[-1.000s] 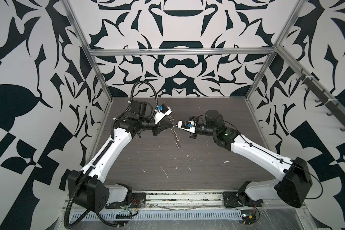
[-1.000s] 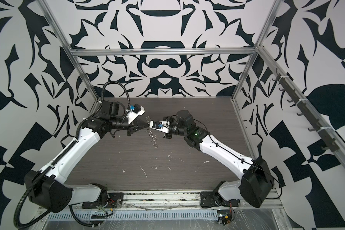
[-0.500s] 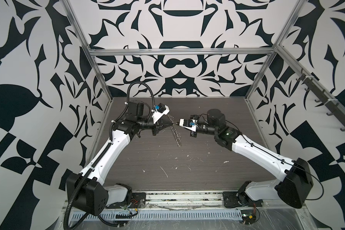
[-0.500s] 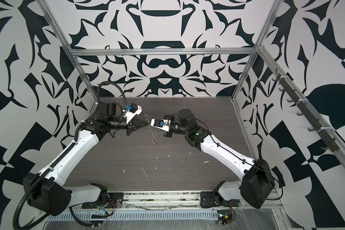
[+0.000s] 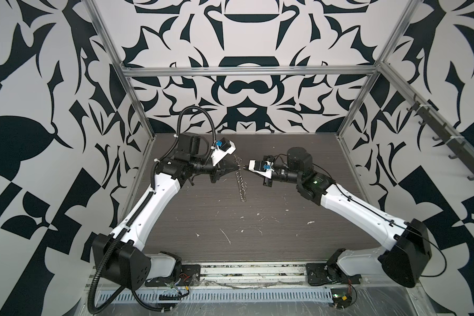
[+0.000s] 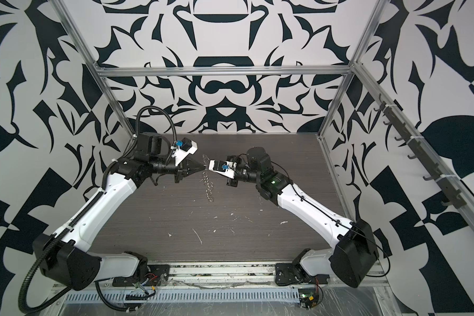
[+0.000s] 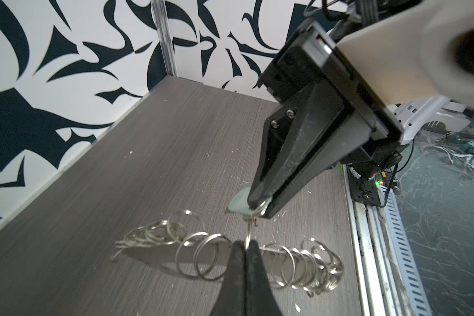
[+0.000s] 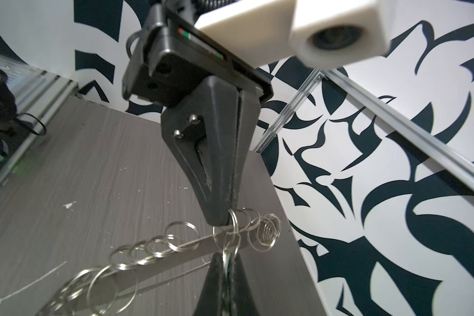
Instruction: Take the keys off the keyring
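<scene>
Both grippers meet in mid-air over the back of the table. In the left wrist view my left gripper (image 7: 246, 244) is shut on one silver split ring of the keyring (image 7: 197, 254), whose string of rings sags to either side. Just above it, the right gripper (image 7: 260, 209) is shut on the keys (image 7: 237, 205), a pale mint tag with a small metal loop linked to that ring. In the right wrist view the right gripper (image 8: 226, 255) almost hides the tag. In both top views the left gripper (image 5: 237, 167) (image 6: 203, 166) and right gripper (image 5: 246, 167) (image 6: 208, 166) nearly touch, and the keyring (image 5: 242, 186) (image 6: 208, 186) hangs well above the table.
The dark wood-grain table (image 5: 285, 240) carries small white scraps (image 5: 225, 235) toward the front. Aluminium frame posts (image 5: 137, 115) and patterned walls close in the sides and back. A rail of hooks (image 5: 449, 142) runs along the right wall.
Both grippers have risen slightly together, still shut, lifting the string of rings with them.
</scene>
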